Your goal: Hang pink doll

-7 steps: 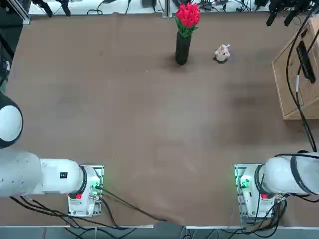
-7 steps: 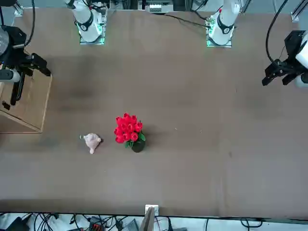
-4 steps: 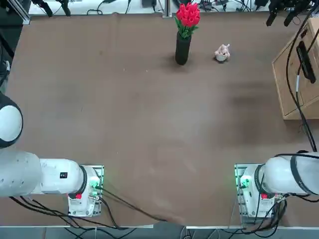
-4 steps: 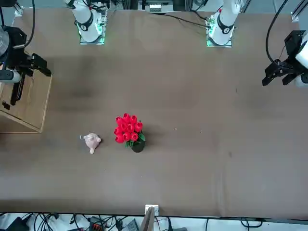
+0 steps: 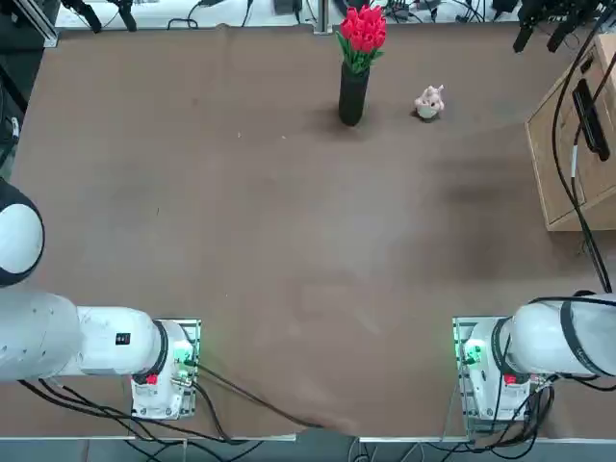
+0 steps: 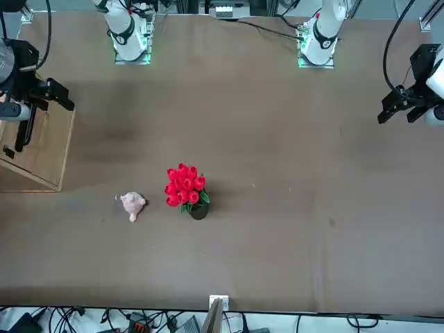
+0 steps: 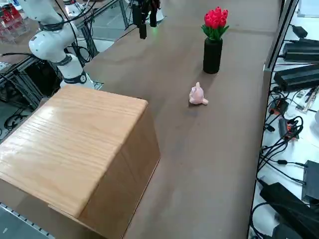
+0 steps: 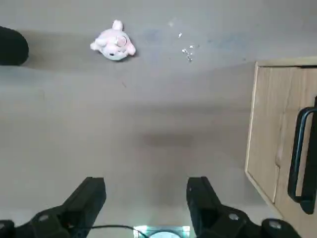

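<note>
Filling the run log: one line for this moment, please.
right gripper: open, empty, above table | pink doll: on table, untouched | hang: not started

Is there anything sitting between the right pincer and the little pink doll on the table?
Nothing visible does. In the wrist view the right pincer hangs open above bare table, and the pink doll lies beyond it with only tabletop between. The black vase stands off to one side of the doll, and the wooden box is off to the other.

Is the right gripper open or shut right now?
Open. In the wrist view the right gripper shows its jaws spread wide with bare table between them, holding nothing; the pink doll lies far off.
</note>
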